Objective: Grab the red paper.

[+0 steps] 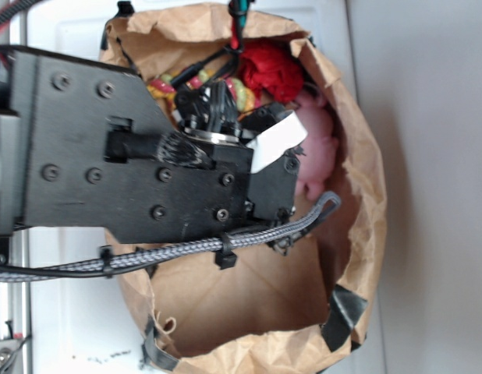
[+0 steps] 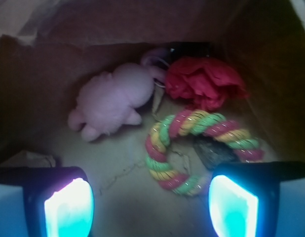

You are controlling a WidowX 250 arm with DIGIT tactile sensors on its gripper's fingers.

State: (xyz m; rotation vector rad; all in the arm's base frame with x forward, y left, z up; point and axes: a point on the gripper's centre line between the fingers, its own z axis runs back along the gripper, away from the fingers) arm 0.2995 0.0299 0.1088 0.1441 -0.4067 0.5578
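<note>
- I have the gripper (image 2: 150,210) spread wide with nothing between the jaws; in the wrist view the two glowing finger pads (image 2: 68,207) sit at the bottom corners with bare bag floor between them.
- The red paper (image 2: 204,81) lies at the far end of the brown paper bag (image 1: 366,179), a crumpled bright wad pressed close to the right-hand wall in the wrist view.
- From the exterior view I see the red paper (image 1: 268,68) near the top rim of the bag, partly behind the arm (image 1: 108,148) and its cabling.
- The pink pig toy (image 2: 115,98) lies just left of the paper, its head end touching or nearly touching the wad; I cannot tell which.
- The rope ring (image 2: 199,148), banded red, yellow and green, lies flat between my gripper and the paper, its far edge just short of the wad.
- A dark lump (image 2: 214,153) sits inside the ring; I can't make out what it is.
- Open floor: the left and near-centre of the bag bottom is bare, from the left pad up toward the pig.
- The right side is tight: ring, paper and bag wall crowd together there.
- The bag walls rise on all sides, with black tape (image 1: 342,315) along the crumpled rim.
</note>
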